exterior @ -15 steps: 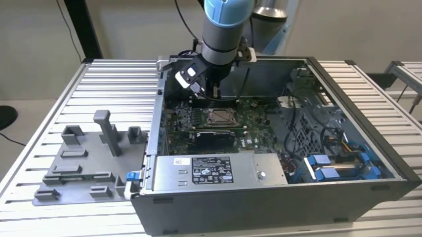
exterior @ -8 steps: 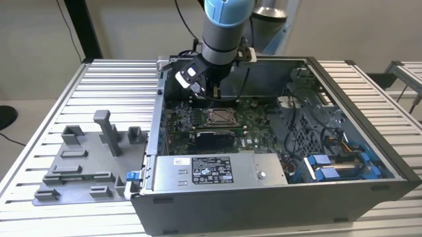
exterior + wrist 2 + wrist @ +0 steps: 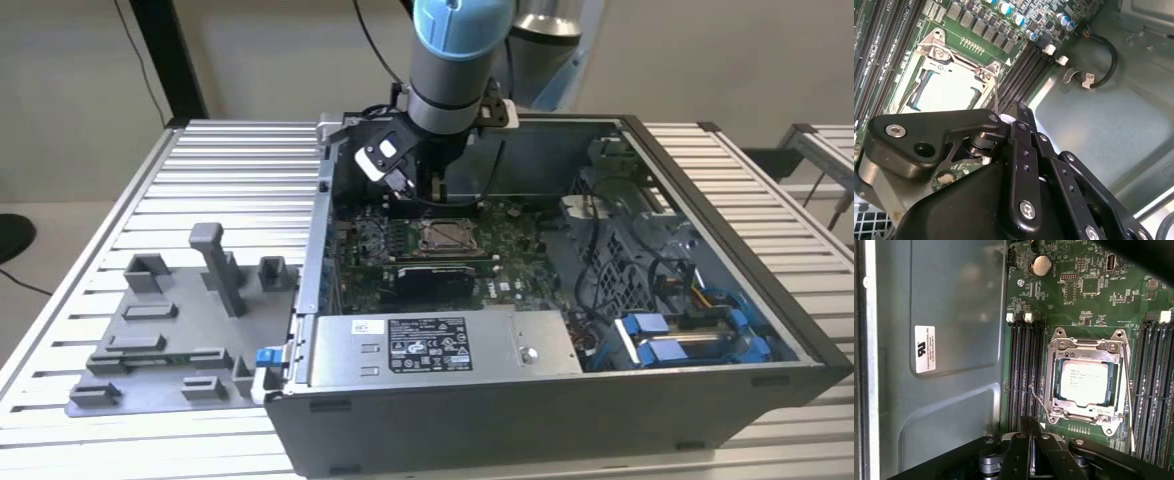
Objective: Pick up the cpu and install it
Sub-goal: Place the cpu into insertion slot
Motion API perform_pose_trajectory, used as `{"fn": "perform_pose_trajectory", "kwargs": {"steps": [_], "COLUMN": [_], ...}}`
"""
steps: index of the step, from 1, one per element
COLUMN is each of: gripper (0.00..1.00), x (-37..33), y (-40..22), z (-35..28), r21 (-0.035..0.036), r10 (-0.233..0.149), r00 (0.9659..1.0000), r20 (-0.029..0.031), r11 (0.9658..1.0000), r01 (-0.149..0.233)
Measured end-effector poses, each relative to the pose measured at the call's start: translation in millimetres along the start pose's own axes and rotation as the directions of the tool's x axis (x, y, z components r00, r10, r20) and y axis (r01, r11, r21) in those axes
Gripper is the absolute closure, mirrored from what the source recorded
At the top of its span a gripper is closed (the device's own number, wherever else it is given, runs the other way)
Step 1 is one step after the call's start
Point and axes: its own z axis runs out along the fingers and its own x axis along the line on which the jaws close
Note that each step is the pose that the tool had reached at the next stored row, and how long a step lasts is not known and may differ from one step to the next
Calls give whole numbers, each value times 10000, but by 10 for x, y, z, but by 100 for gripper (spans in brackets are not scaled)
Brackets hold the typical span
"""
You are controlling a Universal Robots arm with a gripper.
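The cpu [image 3: 1084, 382] lies seated in the socket frame [image 3: 1054, 347], mid-motherboard [image 3: 1074, 295]. The end effector [image 3: 1033, 426] hovers just beside it, pressed together and empty (so it looks). Any motion here should be vertical, clear of the thin lever wire [image 3: 1130, 405].

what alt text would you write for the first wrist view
A small square cpu with a pale silver metal top sits inside the square metal socket frame on a green motherboard, black memory slots on both sides. The black gripper is close to the frame, beside the grey case wall.
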Motion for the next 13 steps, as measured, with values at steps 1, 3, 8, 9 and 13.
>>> {"fn": "perform_pose_trajectory", "kwargs": {"steps": [1, 3, 8, 9, 13], "gripper": [100, 100, 100, 100, 100], "x": [-6, -19, -51, -58, -82], "y": [-7, -17, -51, -63, -92], "z": [16, 50, 134, 152, 216], "r21": [-5, -21, -90, -108, -149], "r10": [0, -7, -35, -42, -58], "r00": [10000, 10000, 10000, 10000, 10000], "r20": [2, 8, 12, 13, 14], "r11": [10000, 10000, 10000, 9999, 9999], "r01": [0, 7, 35, 42, 59]}}
